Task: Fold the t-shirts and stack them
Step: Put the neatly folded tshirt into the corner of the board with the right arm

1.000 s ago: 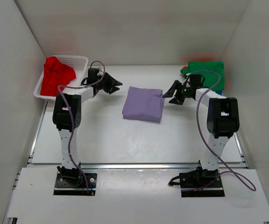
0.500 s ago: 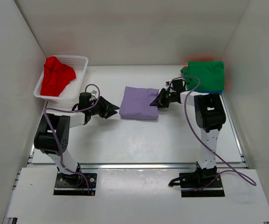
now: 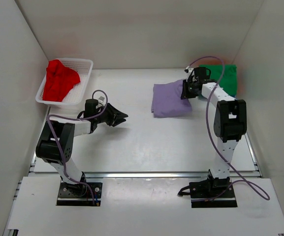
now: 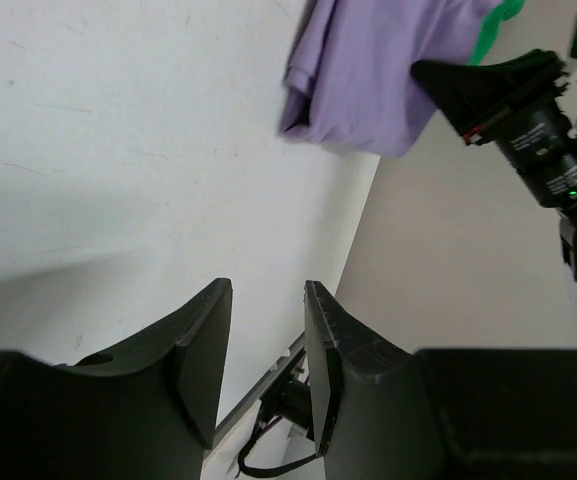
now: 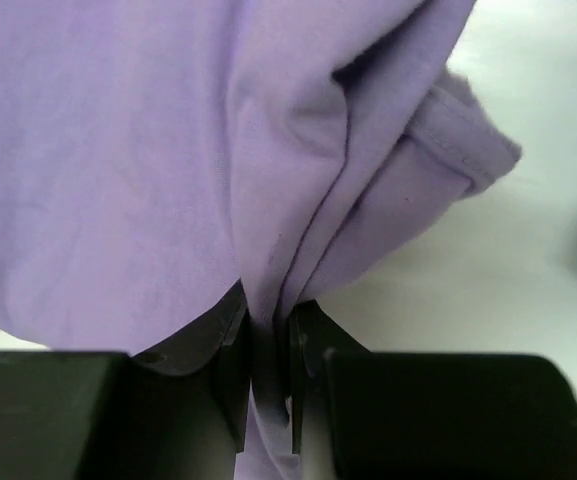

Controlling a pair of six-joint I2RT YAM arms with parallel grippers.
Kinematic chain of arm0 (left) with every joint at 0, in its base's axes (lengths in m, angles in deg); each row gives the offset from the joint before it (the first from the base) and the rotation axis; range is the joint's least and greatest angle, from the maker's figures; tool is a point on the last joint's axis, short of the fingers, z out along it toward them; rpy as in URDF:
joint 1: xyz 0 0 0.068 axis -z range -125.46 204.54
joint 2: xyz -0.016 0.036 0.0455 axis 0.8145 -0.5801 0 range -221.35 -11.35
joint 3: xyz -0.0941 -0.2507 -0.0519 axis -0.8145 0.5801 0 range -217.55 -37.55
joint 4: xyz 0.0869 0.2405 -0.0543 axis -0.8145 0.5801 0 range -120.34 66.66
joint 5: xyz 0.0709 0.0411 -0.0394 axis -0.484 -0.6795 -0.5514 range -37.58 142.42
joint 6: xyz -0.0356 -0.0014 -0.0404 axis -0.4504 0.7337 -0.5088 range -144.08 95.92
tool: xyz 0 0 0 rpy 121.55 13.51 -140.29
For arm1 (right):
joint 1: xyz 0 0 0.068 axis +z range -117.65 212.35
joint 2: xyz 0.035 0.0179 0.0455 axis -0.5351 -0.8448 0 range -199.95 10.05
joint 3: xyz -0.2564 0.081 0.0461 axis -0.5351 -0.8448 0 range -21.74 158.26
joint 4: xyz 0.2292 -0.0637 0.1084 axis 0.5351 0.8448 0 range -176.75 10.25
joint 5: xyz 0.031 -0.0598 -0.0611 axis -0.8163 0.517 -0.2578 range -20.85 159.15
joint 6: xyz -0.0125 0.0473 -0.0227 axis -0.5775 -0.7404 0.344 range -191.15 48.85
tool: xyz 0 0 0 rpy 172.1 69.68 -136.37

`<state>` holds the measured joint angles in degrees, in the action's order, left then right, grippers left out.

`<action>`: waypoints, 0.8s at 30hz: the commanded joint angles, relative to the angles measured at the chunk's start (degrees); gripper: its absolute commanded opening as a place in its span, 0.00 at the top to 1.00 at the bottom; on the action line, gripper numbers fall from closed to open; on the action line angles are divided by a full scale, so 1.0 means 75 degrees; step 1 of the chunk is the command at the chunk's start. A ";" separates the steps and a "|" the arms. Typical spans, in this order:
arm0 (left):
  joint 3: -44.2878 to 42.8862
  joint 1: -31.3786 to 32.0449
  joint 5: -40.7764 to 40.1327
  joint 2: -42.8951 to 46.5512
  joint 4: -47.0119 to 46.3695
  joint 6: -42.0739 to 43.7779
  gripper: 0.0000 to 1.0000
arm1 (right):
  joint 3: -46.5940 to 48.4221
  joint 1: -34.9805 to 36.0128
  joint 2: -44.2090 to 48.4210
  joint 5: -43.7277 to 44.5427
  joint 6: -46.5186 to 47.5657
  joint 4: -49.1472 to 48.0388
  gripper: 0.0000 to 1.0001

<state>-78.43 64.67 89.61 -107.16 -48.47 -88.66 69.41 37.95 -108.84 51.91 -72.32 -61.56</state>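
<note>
R claw (image 5: 265,330) clamps folded lavender tee (image 3: 170,100) just beside green stack (image 3: 219,73), not yet stacked; L claw (image 3: 122,116) narrow, empty; 1 red tee (image 3: 59,81), well apart in basket (image 3: 85,63), unfolded.

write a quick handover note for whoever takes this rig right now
Left gripper: open, empty, low over the table, left of centre.
Right gripper: shut on the edge of the lavender shirt.
Things: the lavender shirt is folded and sits just left of the green shirt, which lies folded in the far right corner. The red shirt is crumpled in the white basket at far left.
Done: lavender and green look folded.
Left: likely set lavender on the green one, then take out, fold and stack the red one.
</note>
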 commanded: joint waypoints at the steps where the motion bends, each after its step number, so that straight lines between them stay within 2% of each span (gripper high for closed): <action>1: -0.0104 0.0091 0.0198 0.0024 -0.0196 0.0078 0.54 | 0.0056 -0.0243 0.0957 0.1055 0.1655 -0.0476 1.00; 5: -0.0092 -0.0073 0.0128 0.0025 -0.0009 0.0231 0.55 | 0.0688 -0.0664 0.0981 0.1324 0.2322 -0.0581 1.00; 11: -0.0150 -0.0120 0.0115 -0.0057 -0.0008 0.0337 0.56 | 0.1439 -0.0736 0.0934 0.2040 0.3272 -0.0627 1.00; 16: -0.0162 -0.0050 0.0174 -0.0198 -0.0043 0.0290 0.56 | 0.2002 -0.1483 0.0993 0.1749 0.2959 -0.0746 1.00; 19: -0.0127 -0.0073 0.0174 -0.0209 -0.0055 0.0325 0.57 | 0.2786 -0.2000 0.0689 0.1302 0.2594 -0.0454 1.00; 24: -0.0116 -0.0085 0.0174 -0.0280 0.0027 0.0407 0.57 | 0.3360 -0.2540 0.0256 0.0998 0.2536 -0.0406 1.00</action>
<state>-78.54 64.10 90.09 -109.30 -48.31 -86.96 90.63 20.88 -105.21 61.53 -51.97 -61.59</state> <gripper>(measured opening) 0.429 0.133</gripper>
